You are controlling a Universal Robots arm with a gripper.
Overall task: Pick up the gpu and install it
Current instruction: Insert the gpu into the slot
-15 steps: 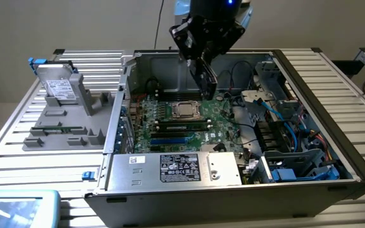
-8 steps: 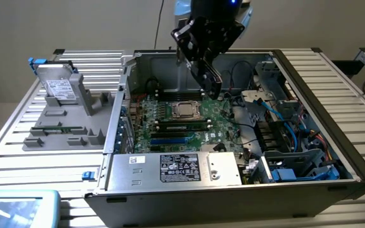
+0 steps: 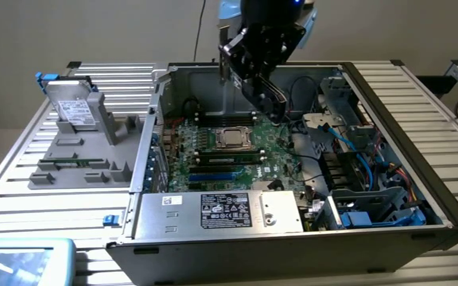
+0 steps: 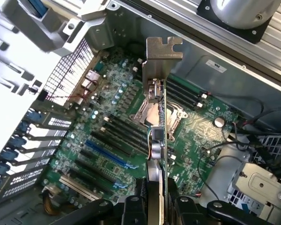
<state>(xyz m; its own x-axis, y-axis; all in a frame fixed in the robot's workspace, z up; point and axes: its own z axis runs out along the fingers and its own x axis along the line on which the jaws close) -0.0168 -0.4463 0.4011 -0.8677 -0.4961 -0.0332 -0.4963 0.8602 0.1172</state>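
Note:
My gripper [image 3: 254, 56] hangs over the open computer case [image 3: 420, 155], shut on the gpu [image 3: 266, 95]. The gpu is a thin dark card hanging tilted above the motherboard [image 3: 213, 140], close to the CPU socket [image 3: 233, 137]. In the wrist view the gpu [image 4: 158, 140] stands edge-on between the black fingers [image 4: 132, 206], its metal end bracket [image 4: 162, 54] pointing away toward the case wall. The board's blue slot [image 4: 105, 154] and the black slots beside it lie to one side of the card's edge. The card hangs above the board, apart from it.
A silver hard drive [image 3: 74, 111] leans on a grey fixture [image 3: 78, 161] at the exterior view's left. The power supply [image 3: 221, 211] fills the case's near side. Drive cages and blue cables [image 3: 364, 179] crowd the exterior view's right. A blue-framed screen [image 3: 22, 262] sits at the near left corner.

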